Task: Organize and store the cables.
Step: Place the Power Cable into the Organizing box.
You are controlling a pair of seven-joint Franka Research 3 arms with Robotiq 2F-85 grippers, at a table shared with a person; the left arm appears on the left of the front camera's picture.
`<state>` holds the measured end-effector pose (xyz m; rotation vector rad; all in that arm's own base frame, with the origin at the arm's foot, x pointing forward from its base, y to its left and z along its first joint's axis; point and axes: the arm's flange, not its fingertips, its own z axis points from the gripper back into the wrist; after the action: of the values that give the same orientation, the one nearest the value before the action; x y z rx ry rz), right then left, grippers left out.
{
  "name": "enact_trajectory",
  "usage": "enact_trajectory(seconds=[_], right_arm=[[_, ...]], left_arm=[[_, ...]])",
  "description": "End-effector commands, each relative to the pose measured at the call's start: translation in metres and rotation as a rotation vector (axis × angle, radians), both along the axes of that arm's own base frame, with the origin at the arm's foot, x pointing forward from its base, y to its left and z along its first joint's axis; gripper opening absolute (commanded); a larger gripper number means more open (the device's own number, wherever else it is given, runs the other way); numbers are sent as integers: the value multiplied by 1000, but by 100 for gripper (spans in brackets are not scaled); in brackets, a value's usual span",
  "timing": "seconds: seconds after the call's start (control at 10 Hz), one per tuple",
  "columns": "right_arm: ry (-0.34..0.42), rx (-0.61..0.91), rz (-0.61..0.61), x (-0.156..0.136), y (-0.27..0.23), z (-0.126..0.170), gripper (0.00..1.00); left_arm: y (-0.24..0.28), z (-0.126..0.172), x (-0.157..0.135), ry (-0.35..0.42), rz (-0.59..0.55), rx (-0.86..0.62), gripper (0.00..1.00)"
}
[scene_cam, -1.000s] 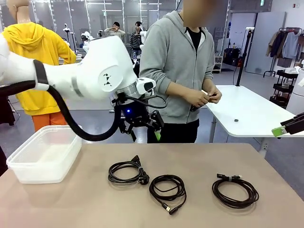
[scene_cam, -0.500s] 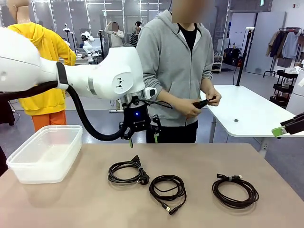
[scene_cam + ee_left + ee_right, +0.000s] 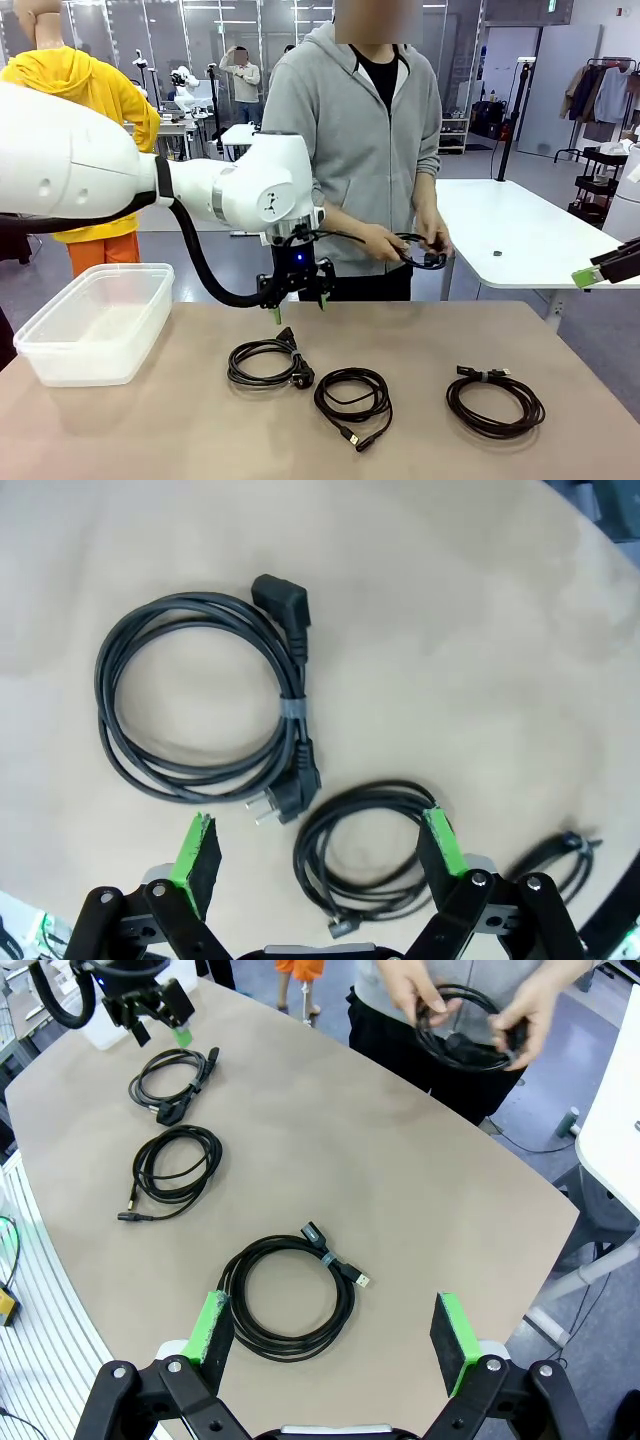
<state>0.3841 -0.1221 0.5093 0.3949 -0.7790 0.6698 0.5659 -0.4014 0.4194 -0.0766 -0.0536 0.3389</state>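
Desk [image 3: 150,430]: tan top with a rounded outline. I stand at its near edge and a person at the far edge.
My left arm [image 3: 100,165]: white, coming in from the left and reaching over the far half of the desk, with a thick black hose looping below it.
Person [image 3: 360,130]: in a grey hoodie, standing just behind the far edge, both hands held together at waist height.
Container [image 3: 100,365]: a clear plastic tub with its open side up, at the desk's left edge.
Power cable [image 3: 290,362]: a black coil with a band around it, an angled plug and a round-pin plug at its ends. It lies flat left of the desk's middle, the closest of the three to the far edge.
USB cable [image 3: 353,372]: a smaller black coil just beside the power cable, toward the near edge, its plug end pointing at me.
Tied cable [image 3: 487,377]: a black coil with a small tie at its top, lying toward the desk's right edge, apart from the other two.
Held cable [image 3: 462,1050]: a black loop in the person's two hands, off the desk beyond the far edge.
My left end effector [image 3: 299,306]: fingers spread wide with nothing between them. It hangs pointing down above the far edge, over the power cable and not touching it.
My right end effector [image 3: 330,1328]: also spread wide and holding nothing. It is raised by the desk's right edge, and the tied cable lies below its fingers.
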Motion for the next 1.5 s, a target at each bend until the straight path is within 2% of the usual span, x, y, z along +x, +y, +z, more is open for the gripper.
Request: enact_trajectory(seconds=[0.0,0.2,0.3,0.5,1.4], right_arm=[[19,6,-9,0,2,2,100],[19,6,-9,0,2,2,100],[19,6,-9,0,2,2,100],[19,6,-9,0,2,2,100],[19,6,-9,0,2,2,100]], left_arm=[[-7,-18,18,25,-11,68,100],[-13,-55,27,37,-36,107,100],[-14,-68,30,11,-47,162,100],[-13,-93,40,11,-60,139,100],[-9,-109,37,35,-67,94,100]])
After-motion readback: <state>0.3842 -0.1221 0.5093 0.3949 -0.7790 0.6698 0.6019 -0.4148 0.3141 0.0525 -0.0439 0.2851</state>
